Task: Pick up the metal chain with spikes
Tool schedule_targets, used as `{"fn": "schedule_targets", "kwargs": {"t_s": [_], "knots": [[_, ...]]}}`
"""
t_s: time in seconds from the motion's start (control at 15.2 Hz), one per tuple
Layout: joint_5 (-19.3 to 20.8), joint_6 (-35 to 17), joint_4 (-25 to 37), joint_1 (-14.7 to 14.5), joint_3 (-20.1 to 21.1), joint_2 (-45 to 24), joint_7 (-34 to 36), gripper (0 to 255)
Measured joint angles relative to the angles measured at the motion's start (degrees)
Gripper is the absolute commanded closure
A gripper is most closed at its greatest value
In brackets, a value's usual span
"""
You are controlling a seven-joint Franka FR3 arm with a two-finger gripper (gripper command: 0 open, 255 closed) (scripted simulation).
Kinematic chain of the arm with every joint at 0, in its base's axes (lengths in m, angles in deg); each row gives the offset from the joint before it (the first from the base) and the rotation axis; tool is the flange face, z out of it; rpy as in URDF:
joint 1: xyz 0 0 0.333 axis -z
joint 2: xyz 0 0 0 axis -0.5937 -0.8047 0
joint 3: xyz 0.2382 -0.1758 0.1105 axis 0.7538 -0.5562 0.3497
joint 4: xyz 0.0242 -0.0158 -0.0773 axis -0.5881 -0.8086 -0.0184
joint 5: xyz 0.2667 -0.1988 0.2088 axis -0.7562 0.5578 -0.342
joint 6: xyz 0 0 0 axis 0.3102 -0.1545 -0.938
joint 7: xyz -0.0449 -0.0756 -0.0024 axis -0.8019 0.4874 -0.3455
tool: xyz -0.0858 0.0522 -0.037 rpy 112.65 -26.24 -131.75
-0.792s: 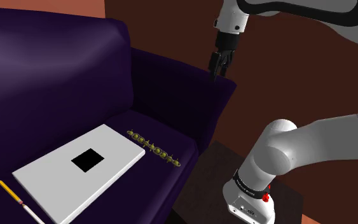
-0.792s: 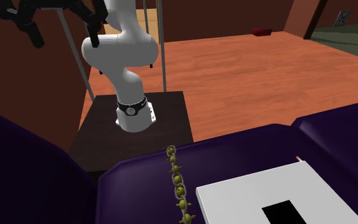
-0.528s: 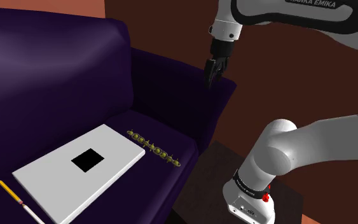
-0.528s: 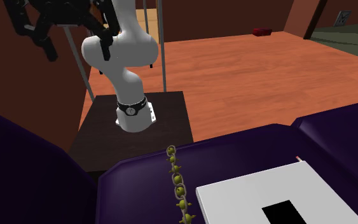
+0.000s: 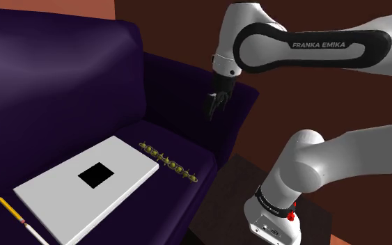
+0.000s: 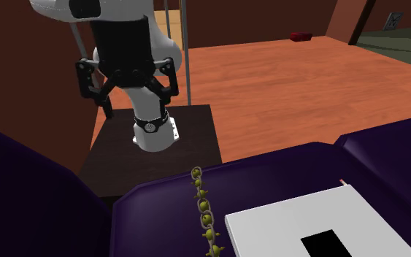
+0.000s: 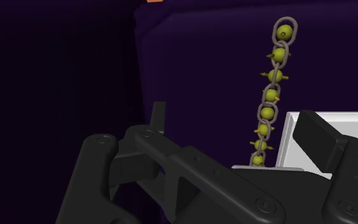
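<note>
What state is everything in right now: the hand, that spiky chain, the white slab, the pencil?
hand: open, empty, in the air, apart from the chain.
chain: stretched out flat on the sofa seat, not held.
white slab: lying flat on the seat, beside the chain.
pencil: lying flat on the seat, by the slab.

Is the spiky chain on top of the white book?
No, the grey chain with yellow spiked balls lies on the purple sofa beside the flat white book.

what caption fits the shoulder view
Open tool hangs by the sofa; chain lies on it beside a white book.
</note>
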Motion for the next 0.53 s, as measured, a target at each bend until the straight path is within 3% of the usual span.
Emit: {"fn": "schedule_targets", "kwargs": {"t_s": [0.53], "knots": [[-2.8,-19.3,-9.8,-3.1,7.8,-6.6,6.7,0]]}}
